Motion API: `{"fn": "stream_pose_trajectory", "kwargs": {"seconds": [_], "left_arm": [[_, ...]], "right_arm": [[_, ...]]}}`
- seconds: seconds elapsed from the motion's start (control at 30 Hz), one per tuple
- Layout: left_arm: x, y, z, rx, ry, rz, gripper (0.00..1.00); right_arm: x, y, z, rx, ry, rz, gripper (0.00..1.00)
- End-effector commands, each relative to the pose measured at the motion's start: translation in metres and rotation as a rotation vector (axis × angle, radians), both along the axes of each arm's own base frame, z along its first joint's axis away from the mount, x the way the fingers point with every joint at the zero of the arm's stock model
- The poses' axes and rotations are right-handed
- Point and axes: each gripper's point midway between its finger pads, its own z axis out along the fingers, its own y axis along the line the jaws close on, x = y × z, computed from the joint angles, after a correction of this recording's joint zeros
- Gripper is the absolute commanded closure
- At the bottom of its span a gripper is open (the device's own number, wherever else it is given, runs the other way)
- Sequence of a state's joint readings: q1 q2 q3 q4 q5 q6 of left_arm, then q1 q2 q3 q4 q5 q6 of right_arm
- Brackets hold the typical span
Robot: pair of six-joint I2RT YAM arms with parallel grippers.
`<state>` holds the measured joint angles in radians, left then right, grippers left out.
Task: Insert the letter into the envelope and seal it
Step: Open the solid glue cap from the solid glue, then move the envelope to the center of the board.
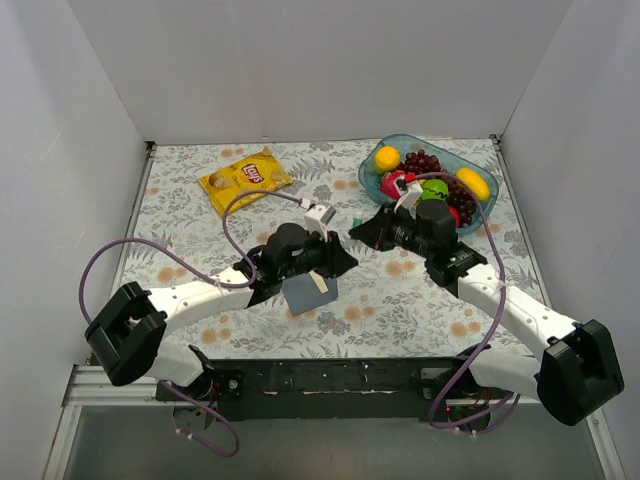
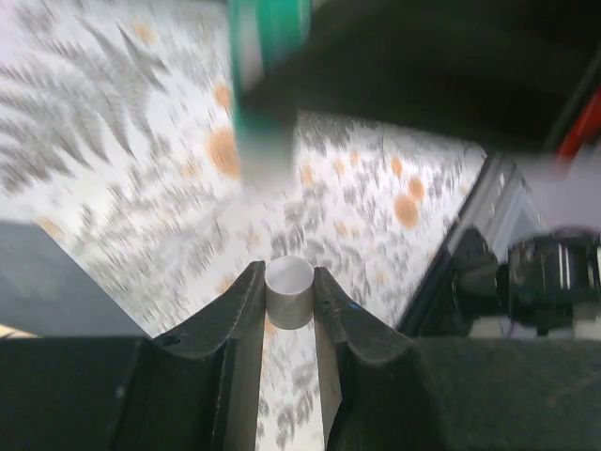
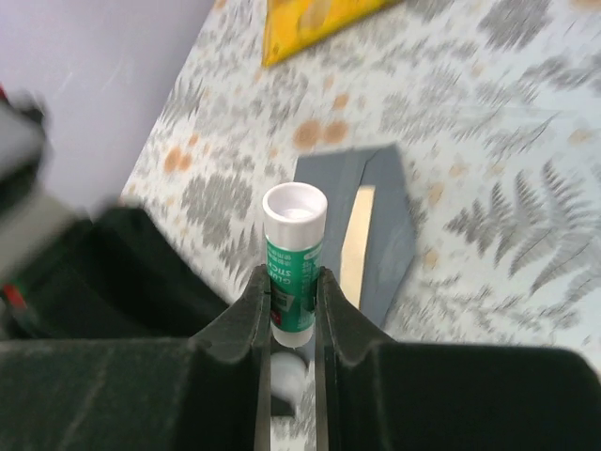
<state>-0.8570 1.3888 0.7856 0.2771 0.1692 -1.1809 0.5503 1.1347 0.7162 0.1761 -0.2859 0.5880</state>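
The slate-blue envelope lies flat on the floral cloth just in front of the left arm. Its flap is open, and a cream strip of the letter shows at its mouth. The right wrist view shows the same envelope and letter below my right gripper, which is shut on a green glue stick with an uncapped white top. My left gripper is shut on the small white glue cap. The two grippers meet tip to tip above the cloth, left gripper and right gripper.
A yellow crisp bag lies at the back left. A blue-green bowl of fruit stands at the back right, just behind the right arm. White walls close in three sides.
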Motion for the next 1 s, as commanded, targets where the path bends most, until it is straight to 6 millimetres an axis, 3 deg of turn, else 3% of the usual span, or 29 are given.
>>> {"fn": "stream_pose_trajectory", "kwargs": {"seconds": [0.0, 0.17, 0.3, 0.37, 0.5, 0.53, 0.57, 0.63, 0.73, 0.87, 0.97], "left_arm": [[-0.059, -0.001, -0.035, 0.056, 0.156, -0.142, 1.0], [-0.066, -0.001, -0.039, 0.056, 0.167, -0.139, 1.0], [-0.05, 0.013, -0.04, 0.1, 0.122, -0.035, 1.0], [-0.026, 0.033, -0.043, 0.159, 0.074, 0.106, 1.0], [0.019, 0.09, -0.041, 0.182, 0.013, 0.395, 1.0], [0.041, 0.118, -0.03, 0.153, -0.02, 0.528, 1.0], [0.046, 0.138, -0.038, 0.162, -0.014, 0.599, 1.0], [0.067, 0.18, -0.029, 0.129, -0.063, 0.768, 1.0], [0.085, 0.232, -0.036, 0.132, -0.09, 0.957, 1.0], [0.104, 0.272, -0.065, 0.164, -0.044, 1.112, 1.0], [0.112, 0.29, -0.068, 0.167, -0.078, 1.213, 1.0]], "right_arm": [[0.059, -0.018, 0.095, 0.083, -0.298, -0.217, 0.99], [0.063, -0.021, 0.111, 0.096, -0.343, -0.238, 0.99], [0.058, -0.023, 0.108, 0.079, -0.35, -0.223, 0.99], [0.051, -0.024, 0.099, 0.059, -0.349, -0.206, 0.99], [0.038, -0.024, 0.082, 0.036, -0.325, -0.155, 0.99], [0.035, -0.022, 0.078, 0.034, -0.317, -0.14, 0.99], [0.029, -0.019, 0.074, 0.037, -0.308, -0.106, 0.99], [0.022, -0.017, 0.059, 0.024, -0.271, -0.071, 0.99], [0.012, -0.013, 0.043, 0.014, -0.227, -0.017, 0.99], [0.004, -0.012, 0.038, 0.003, -0.219, 0.016, 0.99], [0.0, -0.014, 0.038, -0.013, -0.227, 0.027, 0.99]]}}
